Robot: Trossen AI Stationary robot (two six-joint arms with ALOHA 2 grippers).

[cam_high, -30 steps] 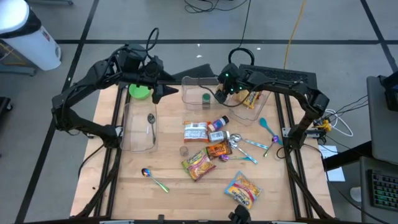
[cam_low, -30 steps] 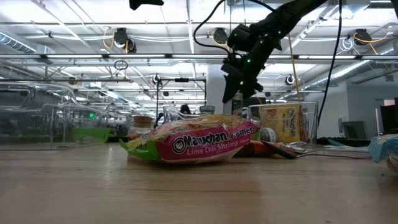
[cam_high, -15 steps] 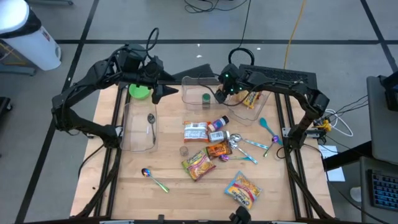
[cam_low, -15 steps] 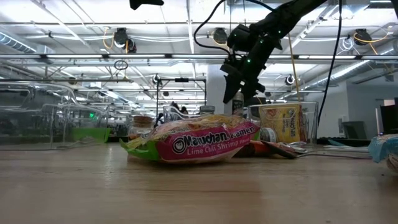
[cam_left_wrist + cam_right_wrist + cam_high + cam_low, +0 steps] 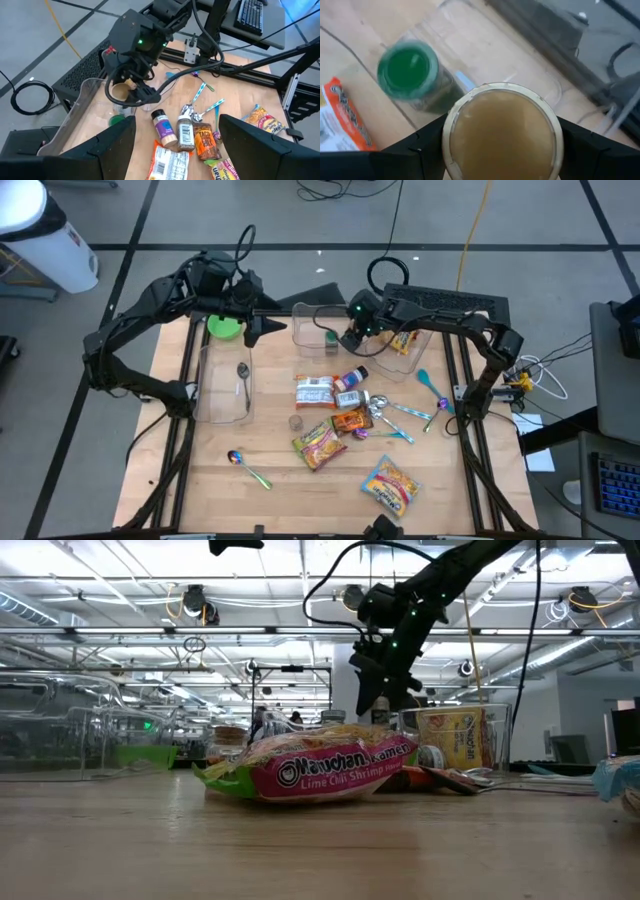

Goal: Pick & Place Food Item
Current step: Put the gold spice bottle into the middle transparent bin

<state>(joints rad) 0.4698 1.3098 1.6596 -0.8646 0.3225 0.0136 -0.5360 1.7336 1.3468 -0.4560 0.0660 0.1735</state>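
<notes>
Tan-lidded jar (image 5: 502,132): held by the right gripper (image 5: 350,340), seen from above in the right wrist view; a round cream rim with a brownish top fills the space between the two dark fingers.
Long axis of the jar: it runs along the camera's line of sight, so the lid faces the wrist and the base points down to the table.
Right gripper: fingers stand wide and press on both sides of the jar; it hangs above the clear bin (image 5: 322,327) at the far middle of the table.
Under the jar: a green-capped spice bottle (image 5: 410,72) stands upright inside the clear bin.
Left gripper (image 5: 255,327): fingers apart, holding nothing, above the far left part of the table, just beside a green bowl (image 5: 225,327).
Table middle: purple-labelled bottle (image 5: 163,127), another small bottle (image 5: 185,131) and snack packets lie on their sides.
Near edge: Maruchan ramen packet (image 5: 320,770) lies flat on the wooden table (image 5: 300,850).
</notes>
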